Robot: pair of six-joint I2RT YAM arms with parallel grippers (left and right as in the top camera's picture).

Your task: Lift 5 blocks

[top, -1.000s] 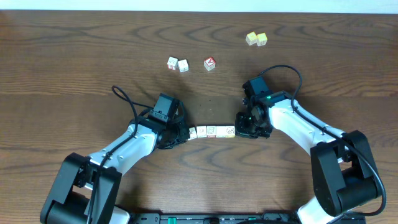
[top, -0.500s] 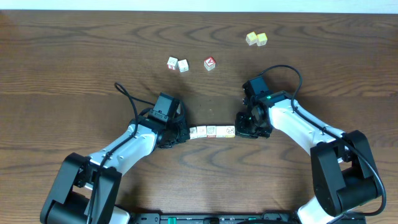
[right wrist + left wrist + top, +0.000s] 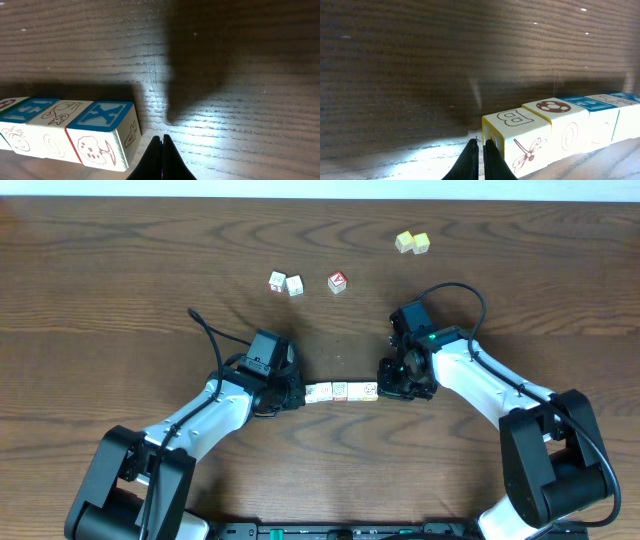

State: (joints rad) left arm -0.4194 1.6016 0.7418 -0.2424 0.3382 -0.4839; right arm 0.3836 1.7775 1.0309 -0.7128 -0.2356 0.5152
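**Overhead view.** Over the last second the left gripper [image 3: 297,393] has been edged slightly to the right. Its tips are now at the left end of the row of blocks [image 3: 341,391], which lies at the centre of the frame on the table [image 3: 120,280]. The row itself has not been shifted, and about five cubes can be counted in it, set end to end. The right gripper [image 3: 383,388] has been kept at the row's right end. The red-faced cube [image 3: 337,282] and the yellow cubes [image 3: 411,242] in the upper part of the frame are unchanged.

**Left wrist view.** At the lower centre the left gripper [image 3: 481,146] is seen clenched, with nothing held between its fingers. Its tips are just beside the near corner of the B block [image 3: 517,137]. Whether contact has been made cannot be told.

**Right wrist view.** The right gripper [image 3: 161,140] is likewise clenched on nothing at the bottom centre. It is just to the right of the X block [image 3: 102,132], and a narrow gap appears to be left between them.

The row is judged to be about to be pinched from both ends. Nothing has been lifted yet.
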